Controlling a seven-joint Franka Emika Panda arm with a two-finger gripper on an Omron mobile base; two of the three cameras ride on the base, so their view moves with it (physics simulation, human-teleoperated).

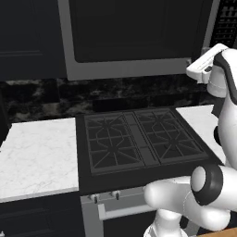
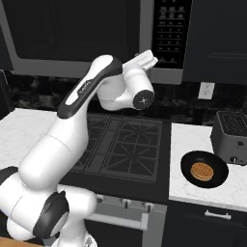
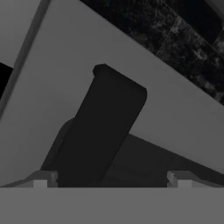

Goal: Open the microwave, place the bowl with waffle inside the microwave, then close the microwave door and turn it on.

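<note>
While we look up from the base, the microwave (image 2: 96, 36) sits above the black gas stove (image 2: 120, 144), its door (image 1: 134, 34) shut flat against the grey frame and the black keypad panel (image 2: 170, 31) at its right. We see the white arm (image 2: 82, 106) reaching up, its hand raised to the lower edge of the door near the keypad side. From the hand camera, we're staring right at the lower end of the black bar handle (image 3: 103, 127), standing out from the grey door frame, and our gripper (image 3: 111, 181) has its jaws spread wide with the handle rising between the two tips (image 3: 40, 180); no grip on it that we can make out. Off to the right on the white counter (image 2: 185, 140), the black bowl (image 2: 204, 169) rests with the golden waffle (image 2: 202, 171) lying inside it, just beside the dark grey toaster (image 2: 231, 130).
</note>
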